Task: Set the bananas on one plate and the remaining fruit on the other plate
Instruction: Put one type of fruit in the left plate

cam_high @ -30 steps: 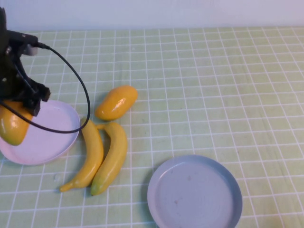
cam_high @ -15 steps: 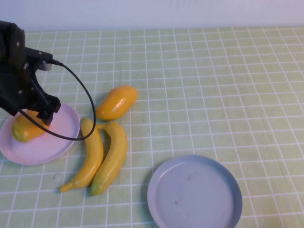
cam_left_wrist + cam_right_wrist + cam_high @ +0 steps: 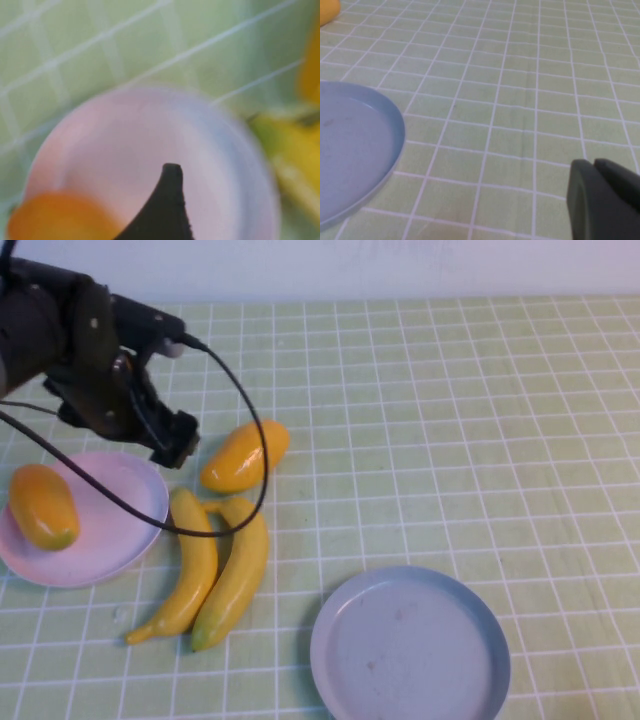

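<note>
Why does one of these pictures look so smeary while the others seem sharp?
The left wrist view is blurred: the pink plate and the orange fruit have soft edges. The high view is sharp, with the left gripper above the table beside the plate. The right wrist view is crisp on the grid, with the right gripper low.

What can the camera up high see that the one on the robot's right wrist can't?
Only the high view shows the left gripper, open, above the table between the pink plate and the yellow-orange fruit, plus the orange-red fruit on that plate and the two bananas on the cloth. Only the right wrist view shows the right gripper, shut, off to the side over bare checked cloth. Both show the empty grey-blue plate.
</note>
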### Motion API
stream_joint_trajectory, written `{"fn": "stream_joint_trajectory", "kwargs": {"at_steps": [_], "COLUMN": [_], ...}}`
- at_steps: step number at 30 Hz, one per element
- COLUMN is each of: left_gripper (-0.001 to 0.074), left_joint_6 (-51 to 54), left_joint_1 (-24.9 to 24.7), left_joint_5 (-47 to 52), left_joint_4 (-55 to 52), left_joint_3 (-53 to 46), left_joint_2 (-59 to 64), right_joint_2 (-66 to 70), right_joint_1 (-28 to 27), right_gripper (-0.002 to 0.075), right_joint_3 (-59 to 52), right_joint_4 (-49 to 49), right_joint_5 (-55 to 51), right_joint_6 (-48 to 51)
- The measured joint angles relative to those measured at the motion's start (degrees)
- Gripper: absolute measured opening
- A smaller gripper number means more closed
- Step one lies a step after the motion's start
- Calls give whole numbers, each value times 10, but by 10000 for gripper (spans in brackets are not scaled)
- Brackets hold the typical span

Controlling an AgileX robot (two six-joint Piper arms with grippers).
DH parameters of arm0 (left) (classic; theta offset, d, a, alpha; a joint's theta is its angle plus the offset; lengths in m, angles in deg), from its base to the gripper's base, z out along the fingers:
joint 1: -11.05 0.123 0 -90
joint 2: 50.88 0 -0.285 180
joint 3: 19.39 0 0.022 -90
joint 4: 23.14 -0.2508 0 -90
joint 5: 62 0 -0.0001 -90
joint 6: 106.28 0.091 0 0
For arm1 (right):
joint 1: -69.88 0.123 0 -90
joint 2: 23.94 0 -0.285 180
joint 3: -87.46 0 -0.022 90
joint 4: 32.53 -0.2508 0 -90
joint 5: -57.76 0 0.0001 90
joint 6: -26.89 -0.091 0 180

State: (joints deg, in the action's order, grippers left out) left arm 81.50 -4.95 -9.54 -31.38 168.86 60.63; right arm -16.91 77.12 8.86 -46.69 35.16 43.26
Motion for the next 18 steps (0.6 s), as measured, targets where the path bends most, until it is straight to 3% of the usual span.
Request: {"fn": "stream_joint_trajectory", "kwargs": {"at_steps": [7, 18], "left_gripper": [650, 615], "left_joint_6": [15, 34], "left_joint_1": [-78, -83], "left_joint_5": [-82, -28], "left_joint_4": [3, 9], "left_joint_3": [27, 154], "left_joint_2": [38, 148], "right_joint_2": [0, 0], "right_joint_1": [0, 0], "right_gripper": [-17, -17], "right_joint_3": [0, 0], "right_joint_4": [0, 0], "right_joint_5": [0, 0], "right_joint_6": [0, 0]}}
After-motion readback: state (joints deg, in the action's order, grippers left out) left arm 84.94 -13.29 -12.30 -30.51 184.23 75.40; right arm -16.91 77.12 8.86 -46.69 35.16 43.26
